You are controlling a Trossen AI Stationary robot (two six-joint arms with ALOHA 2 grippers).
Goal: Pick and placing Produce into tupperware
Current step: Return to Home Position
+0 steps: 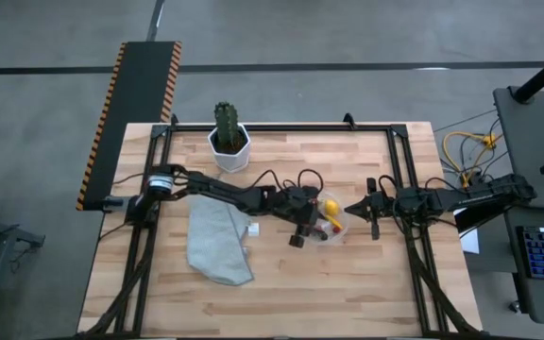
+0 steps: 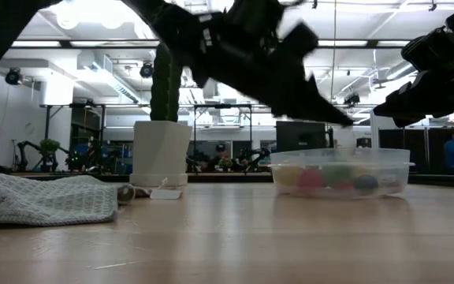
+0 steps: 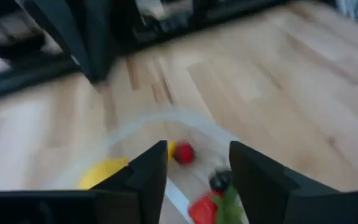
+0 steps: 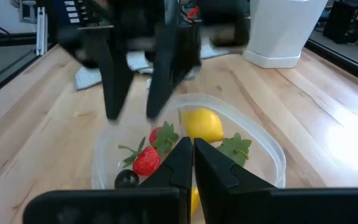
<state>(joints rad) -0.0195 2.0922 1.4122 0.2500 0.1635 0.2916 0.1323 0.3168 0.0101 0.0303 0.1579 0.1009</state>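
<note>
Tub [image 4: 271, 148] of produce [image 4: 202, 124] sits right under the released left pincer [image 3: 197, 152]; right pincer [image 4: 191, 144] is clenched just beside it.

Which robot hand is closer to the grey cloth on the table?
Left. The left gripper hangs over the tub at its edge on the side facing the cloth. The right gripper sits beyond the tub, farther from the cloth.

The pale wooden plank bench [image 1: 348, 274] looks smooth and matt, the round clear plastic tub [image 2: 392, 162] glossy, and the grey cloth [image 1: 217, 241] near it coarse-knit.
</note>
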